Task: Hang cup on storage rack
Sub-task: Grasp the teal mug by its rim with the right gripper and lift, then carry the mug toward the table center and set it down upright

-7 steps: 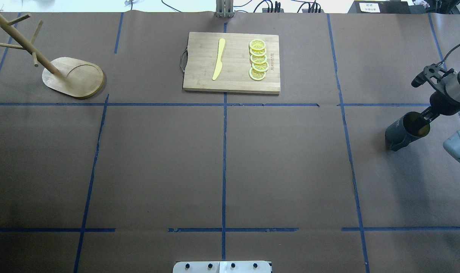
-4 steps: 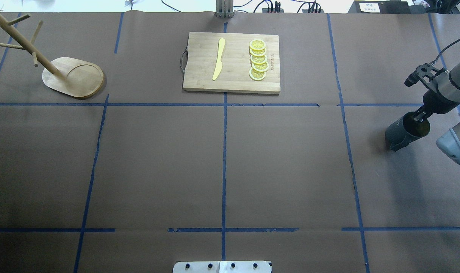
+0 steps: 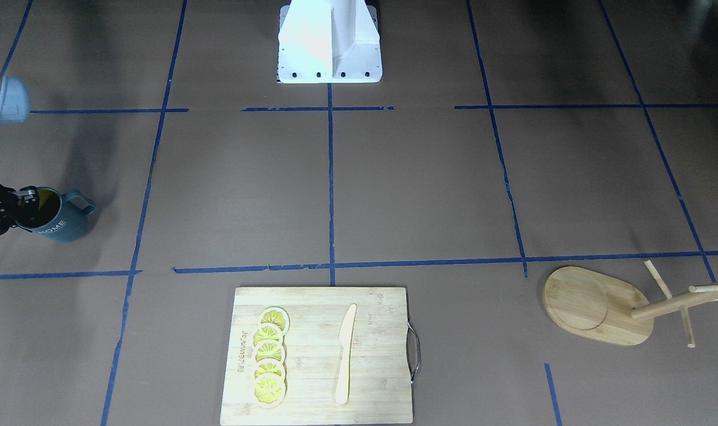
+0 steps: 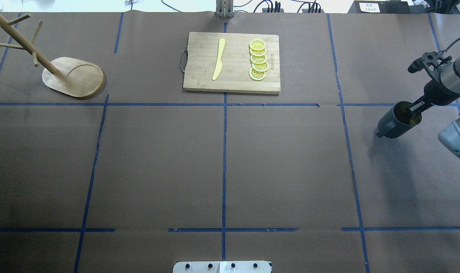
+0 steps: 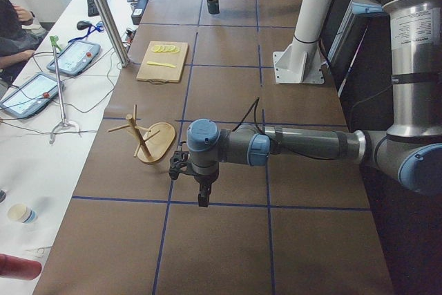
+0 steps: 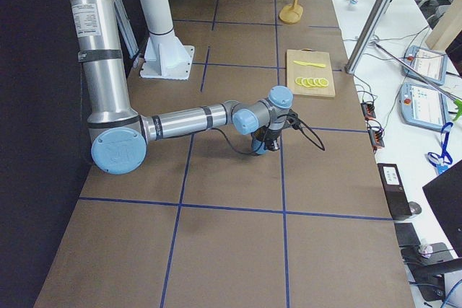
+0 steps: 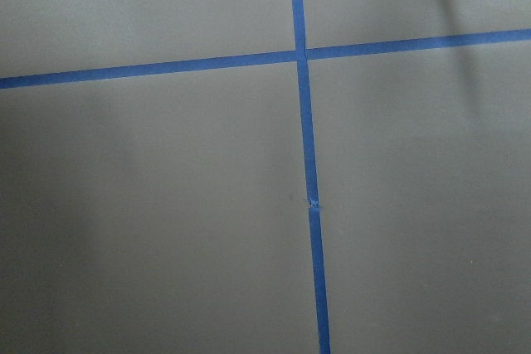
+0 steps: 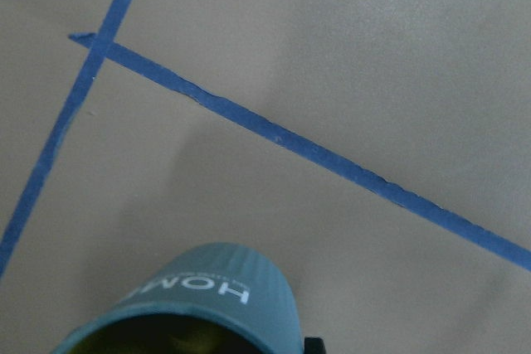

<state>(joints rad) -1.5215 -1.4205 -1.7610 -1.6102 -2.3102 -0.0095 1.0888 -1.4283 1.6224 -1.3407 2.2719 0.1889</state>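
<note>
Teal-grey cup, rim clamped in right gripper, far right: transport step, likely.
Next: carry left toward mid-table, release there.

My overhead, front views oppose, sharing cutting board; side views distant; right wrist camera close over cup.

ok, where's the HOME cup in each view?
Front-facing: cup far left, mid-height.
Overhead: far right, just above mid-height.
Exterior left: top centre, small and far.
Exterior right: centre, mostly hidden.
Left wrist: not in it.
Right wrist: bottom edge, left of centre.
Landmark: cutting board with lemon slices, in all four exterior views.
</note>
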